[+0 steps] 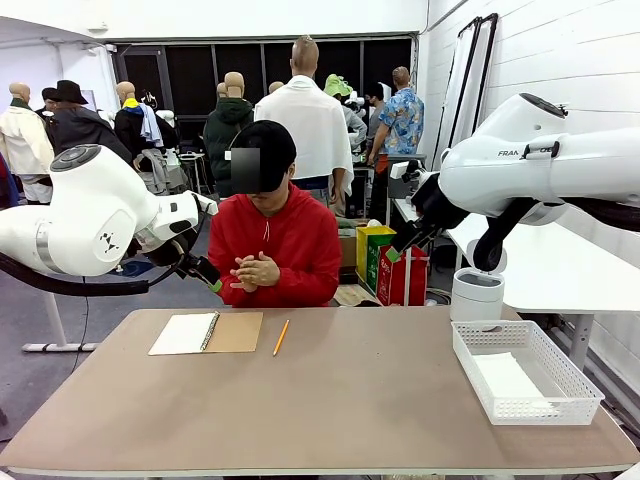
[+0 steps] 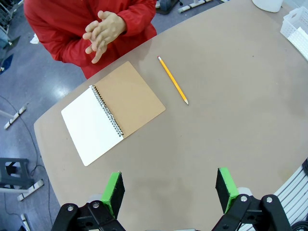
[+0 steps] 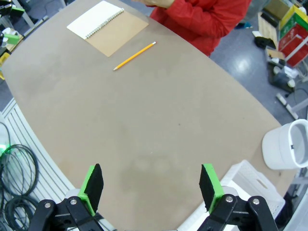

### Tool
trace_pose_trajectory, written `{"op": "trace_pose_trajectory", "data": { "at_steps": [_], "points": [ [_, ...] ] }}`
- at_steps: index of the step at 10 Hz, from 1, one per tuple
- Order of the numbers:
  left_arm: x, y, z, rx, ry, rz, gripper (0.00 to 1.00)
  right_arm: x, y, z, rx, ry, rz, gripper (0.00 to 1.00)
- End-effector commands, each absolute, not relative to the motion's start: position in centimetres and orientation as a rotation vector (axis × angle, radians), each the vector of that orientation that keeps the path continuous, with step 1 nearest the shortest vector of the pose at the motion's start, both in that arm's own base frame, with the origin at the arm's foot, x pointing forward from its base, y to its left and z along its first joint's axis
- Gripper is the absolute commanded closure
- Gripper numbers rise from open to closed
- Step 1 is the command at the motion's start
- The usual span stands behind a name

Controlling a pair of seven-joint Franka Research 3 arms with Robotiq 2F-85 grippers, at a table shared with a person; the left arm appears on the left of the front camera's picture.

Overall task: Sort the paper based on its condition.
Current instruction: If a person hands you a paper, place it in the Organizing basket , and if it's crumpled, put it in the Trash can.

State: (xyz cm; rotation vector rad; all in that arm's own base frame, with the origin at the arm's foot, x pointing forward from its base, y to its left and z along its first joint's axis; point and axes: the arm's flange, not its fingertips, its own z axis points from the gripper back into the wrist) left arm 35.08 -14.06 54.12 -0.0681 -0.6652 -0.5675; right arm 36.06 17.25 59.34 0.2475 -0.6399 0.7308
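L gripper (image 2: pixel 169 182), R gripper (image 3: pixel 151 177) high over table (image 2: pixel 231 96), jaws wide, prob. empty

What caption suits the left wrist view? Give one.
Open left gripper above table, open spiral notebook, pencil, person's clasped hands.

The front camera faces the person (image 1: pixel 270 240) across the table (image 1: pixel 330 400); both wrist cameras look down, sharing notebook (image 2: pixel 130 98) and pencil (image 2: pixel 173 86).

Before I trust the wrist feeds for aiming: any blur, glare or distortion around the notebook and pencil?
Front view: even light, notebook and pencil sharp, no glare on the table. Left wrist view: sharp, but the wide lens bows the table edge. Right wrist view: same bowing, pencil crisp, faint pale patches on the table ahead of the right gripper.
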Motion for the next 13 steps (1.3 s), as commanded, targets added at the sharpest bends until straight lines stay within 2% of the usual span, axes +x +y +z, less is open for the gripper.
{"op": "trace_pose_trajectory", "data": {
  "at_steps": [1,13],
  "points": [
    [35.09,-14.02,54.14,-0.069,-0.67,-0.566,0.0,36.04,17.3,59.36,0.241,-0.64,0.73,0.0],
    [35.09,-14.02,54.14,-0.069,-0.67,-0.566,0.0,36.04,17.3,59.36,0.241,-0.64,0.73,0.0]
  ]
}}
